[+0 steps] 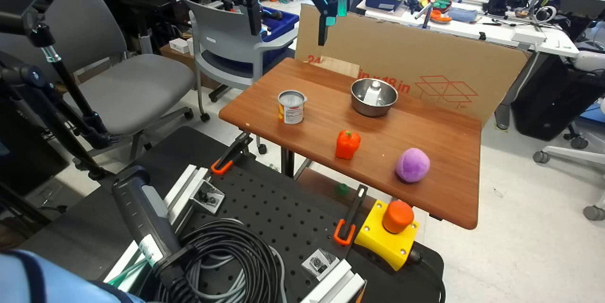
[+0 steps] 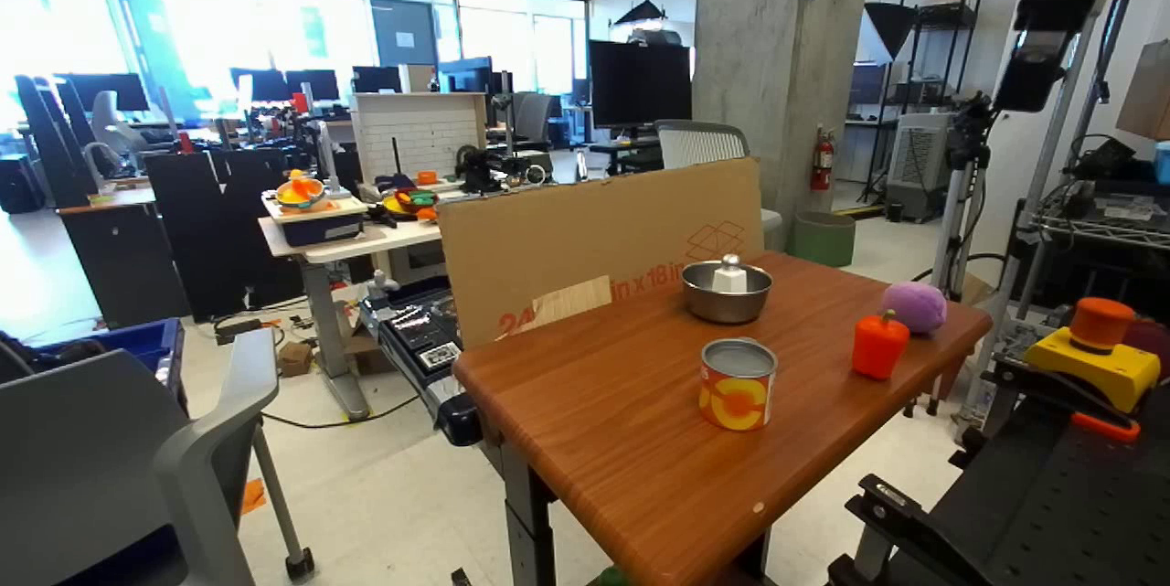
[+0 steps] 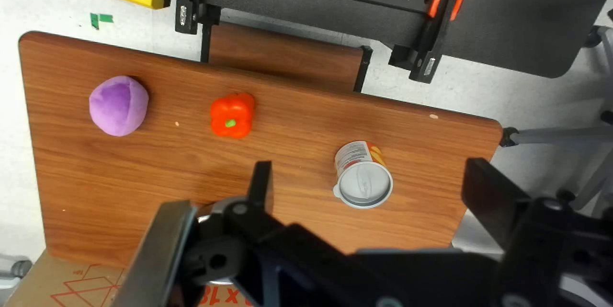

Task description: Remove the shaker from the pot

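Note:
The shaker is white with a rounded metal top and stands in the pot, leaning slightly in an exterior view [image 1: 372,96]; it also shows in an exterior view [image 2: 729,281]. The pot is a shiny round steel bowl near the cardboard at the table's back edge, seen in both exterior views [image 1: 368,110] [image 2: 727,305]. In the wrist view my gripper's parts hide the shaker and nearly all of the pot. My gripper [image 1: 289,37] is open and empty, high above the table, and its spread fingers also show in the wrist view [image 3: 369,165]. It is in view in both exterior views.
On the wooden table [image 1: 302,76] stand a can [image 1: 291,107], a red pepper [image 1: 348,145] and a purple ball-like plush [image 1: 412,165]. A cardboard panel [image 1: 401,52] rises along the back edge. A yellow box with an orange button [image 1: 387,234] sits at the front.

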Robot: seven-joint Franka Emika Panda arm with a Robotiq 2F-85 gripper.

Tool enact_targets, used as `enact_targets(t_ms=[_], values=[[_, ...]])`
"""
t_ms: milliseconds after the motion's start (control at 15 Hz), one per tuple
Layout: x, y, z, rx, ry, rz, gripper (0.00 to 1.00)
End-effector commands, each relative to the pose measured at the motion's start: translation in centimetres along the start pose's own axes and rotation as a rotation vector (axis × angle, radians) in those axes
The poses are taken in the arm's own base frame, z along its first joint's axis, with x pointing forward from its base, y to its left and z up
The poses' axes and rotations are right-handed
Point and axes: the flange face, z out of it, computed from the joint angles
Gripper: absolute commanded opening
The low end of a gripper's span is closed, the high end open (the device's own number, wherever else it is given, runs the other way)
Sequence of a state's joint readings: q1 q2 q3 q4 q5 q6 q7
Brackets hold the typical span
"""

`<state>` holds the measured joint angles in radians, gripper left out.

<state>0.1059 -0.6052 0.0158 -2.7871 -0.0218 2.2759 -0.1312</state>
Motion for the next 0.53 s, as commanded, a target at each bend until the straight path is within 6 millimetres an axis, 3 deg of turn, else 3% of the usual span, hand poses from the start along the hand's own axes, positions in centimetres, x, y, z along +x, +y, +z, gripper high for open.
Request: enact_targets(t_ms=[0, 200, 467], values=[[0.0, 0.0, -0.1, 0.0, -0.001, 0.0, 1.0], [2.1, -0.6, 2.4, -0.044, -0.073, 0.029, 1.0], [4.7, -0.2, 7.8, -0.113, -0.209, 0.131, 1.0]])
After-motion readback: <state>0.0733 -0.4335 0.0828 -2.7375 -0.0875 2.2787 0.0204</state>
